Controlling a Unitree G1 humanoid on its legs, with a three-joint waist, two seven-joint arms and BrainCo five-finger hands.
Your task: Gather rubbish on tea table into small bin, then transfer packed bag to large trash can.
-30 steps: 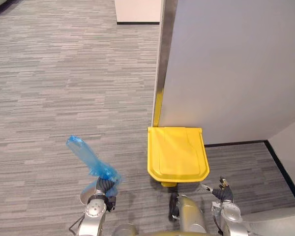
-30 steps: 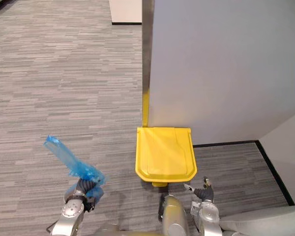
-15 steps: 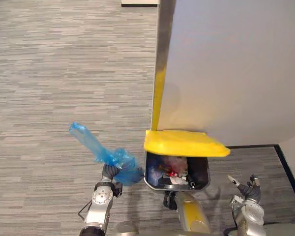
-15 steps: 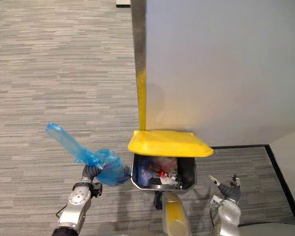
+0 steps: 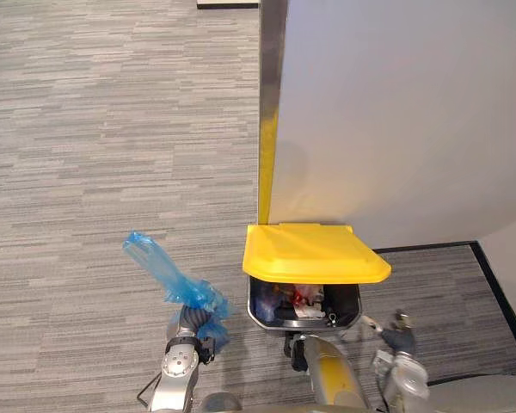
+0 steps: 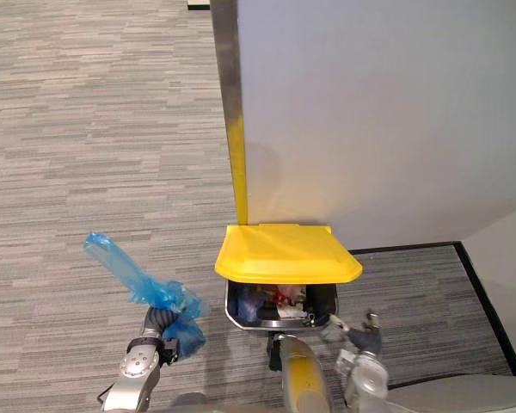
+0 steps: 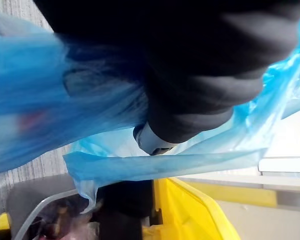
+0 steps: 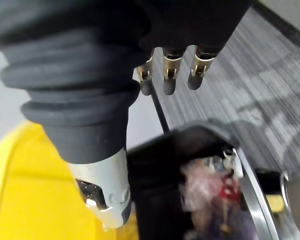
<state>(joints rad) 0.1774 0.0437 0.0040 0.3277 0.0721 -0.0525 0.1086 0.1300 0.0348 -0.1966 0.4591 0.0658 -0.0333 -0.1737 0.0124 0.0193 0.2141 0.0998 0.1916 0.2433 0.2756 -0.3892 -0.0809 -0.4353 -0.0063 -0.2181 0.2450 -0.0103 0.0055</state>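
Observation:
A blue plastic rubbish bag [image 5: 168, 275] hangs in the air left of the large trash can, its loose end pointing up and away. My left hand [image 5: 192, 323] is shut on the bag's bunched neck; the blue film [image 7: 165, 162] wraps around the hand in the left wrist view. The trash can's yellow lid [image 5: 314, 254] stands partly raised, and below it the dark bin interior [image 5: 301, 301] shows mixed rubbish. My right hand [image 6: 361, 331] hovers low at the can's right front, fingers [image 8: 165, 80] straight and holding nothing.
The can stands against a pale grey partition wall [image 5: 396, 120] with a metal corner post [image 5: 271, 86]. A black baseboard [image 5: 430, 248] runs along the floor to the right. Grey striped carpet [image 5: 95, 155] spreads out to the left.
The lid was closed a second ago, then swung up high, and has now dropped to a lower, partly raised position. The bag swung toward the can's left edge and sits slightly back now.

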